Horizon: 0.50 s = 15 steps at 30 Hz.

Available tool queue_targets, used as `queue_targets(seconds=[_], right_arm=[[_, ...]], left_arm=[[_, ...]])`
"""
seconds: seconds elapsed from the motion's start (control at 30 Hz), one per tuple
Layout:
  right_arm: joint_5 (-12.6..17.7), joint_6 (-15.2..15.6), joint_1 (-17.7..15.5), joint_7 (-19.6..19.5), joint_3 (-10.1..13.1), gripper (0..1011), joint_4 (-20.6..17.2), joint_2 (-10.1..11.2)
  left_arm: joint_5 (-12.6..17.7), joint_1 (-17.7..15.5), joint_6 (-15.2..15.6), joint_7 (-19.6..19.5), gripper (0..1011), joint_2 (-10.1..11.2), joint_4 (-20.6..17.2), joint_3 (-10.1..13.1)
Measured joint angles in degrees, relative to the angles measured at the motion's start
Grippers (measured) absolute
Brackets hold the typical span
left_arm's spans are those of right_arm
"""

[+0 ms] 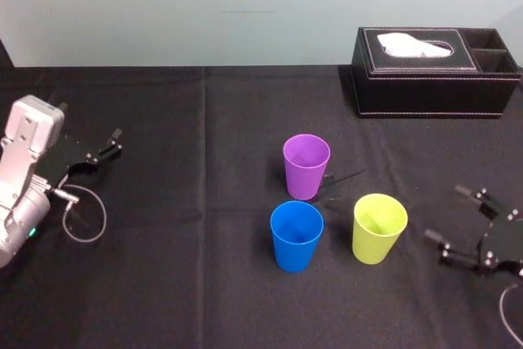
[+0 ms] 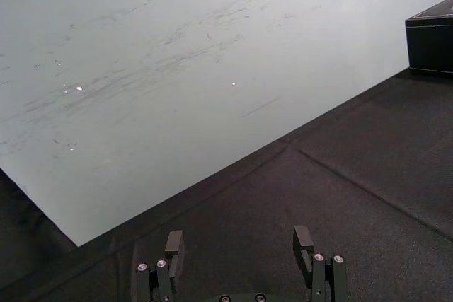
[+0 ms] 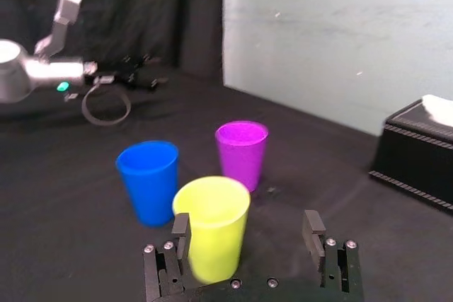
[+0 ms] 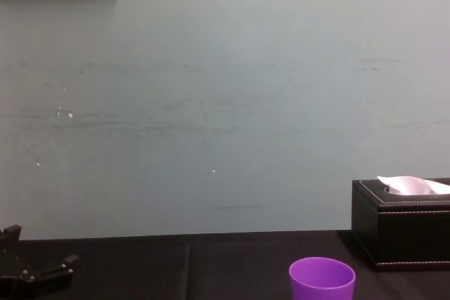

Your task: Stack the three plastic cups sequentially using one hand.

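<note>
Three plastic cups stand upright and apart on the black tablecloth: a purple cup (image 1: 306, 166) farthest back, a blue cup (image 1: 297, 235) in front of it, and a yellow-green cup (image 1: 379, 228) to the blue one's right. My right gripper (image 1: 448, 214) hovers open just right of the yellow-green cup, touching nothing. In the right wrist view its fingers (image 3: 313, 228) stand wide apart, with the yellow-green cup (image 3: 212, 228) close ahead, and the blue cup (image 3: 148, 180) and purple cup (image 3: 242, 152) beyond. My left gripper (image 1: 102, 149) rests open at the far left.
A black tissue box (image 1: 435, 71) with a white tissue sits at the back right, near the wall. A loop of cable (image 1: 86, 218) hangs by the left arm. Bare cloth lies between the left arm and the cups.
</note>
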Motion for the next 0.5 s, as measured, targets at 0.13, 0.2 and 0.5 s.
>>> queue_targets(seconds=[0.13, 0.2, 0.5], right_arm=[[-2.1, 0.1, 0.2, 0.8, -1.1, 1003, 0.4, -0.3], [-3.4, 0.4, 0.6, 1.1, -1.8, 1003, 0.8, -0.7], [-6.5, 2.1, 2.2, 1.7, -3.8, 1003, 2.1, -2.6]], left_arm=[[0.0, 0.0, 0.0, 0.0, 1011, 0.0, 0.0, 0.0], [0.0, 0.0, 0.0, 0.0, 1011, 0.0, 0.0, 0.0], [0.0, 0.0, 0.0, 0.0, 1012, 0.0, 0.0, 0.0]])
